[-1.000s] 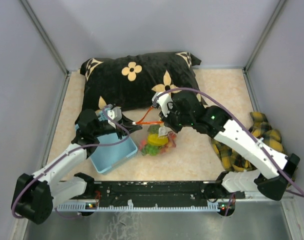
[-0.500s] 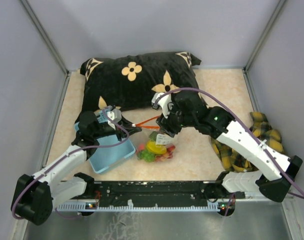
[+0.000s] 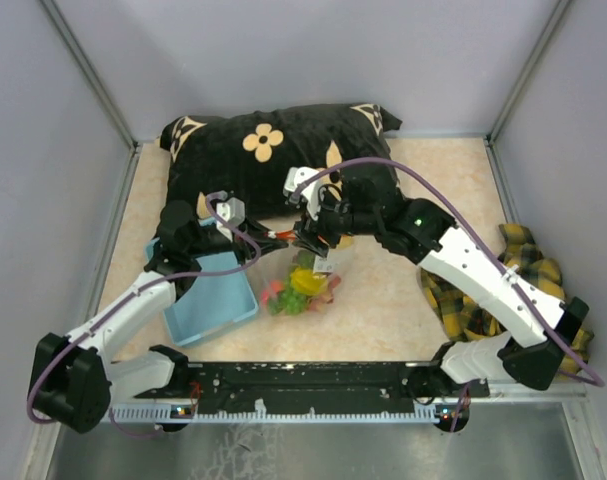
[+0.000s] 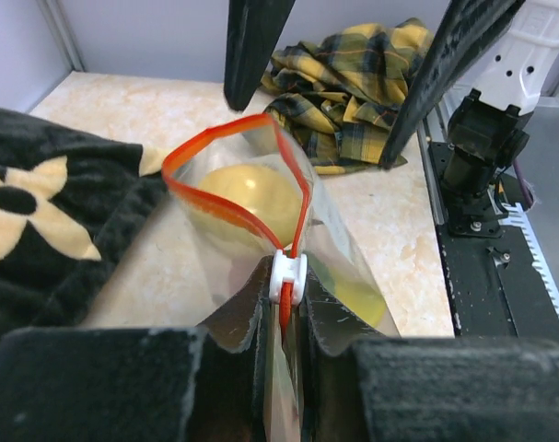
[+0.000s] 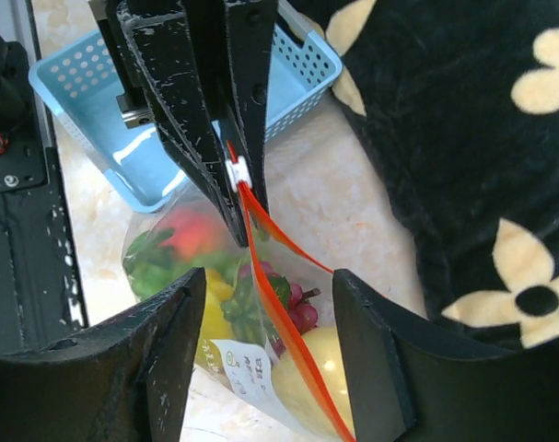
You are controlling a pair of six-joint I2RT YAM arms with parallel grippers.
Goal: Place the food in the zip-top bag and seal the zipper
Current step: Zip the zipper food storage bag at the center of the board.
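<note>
Zip-top bag (image 3: 301, 290), middle of the table (image 3: 433, 170) toward its near edge: limp, slick film, probably light, bulging with food (image 5: 182, 230); left gripper (image 4: 284, 308) pinching the slider (image 4: 287, 273) corner, the only hold, right gripper (image 5: 265, 295) open astride the unsealed zipper (image 4: 226, 214).

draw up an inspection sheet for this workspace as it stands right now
surface: beige marbled table, no spills seen
job's things: zip-top bag holds toy fruit; red zipper gapes open, white slider at one end
clutter: light blue basket, black flowered pillow, yellow plaid cloth
tools: left tool shut on the bag's corner by the slider; right tool open, straddling the zipper
cables: purple cable loops along each arm
surroundings: grey walls on three sides
</note>
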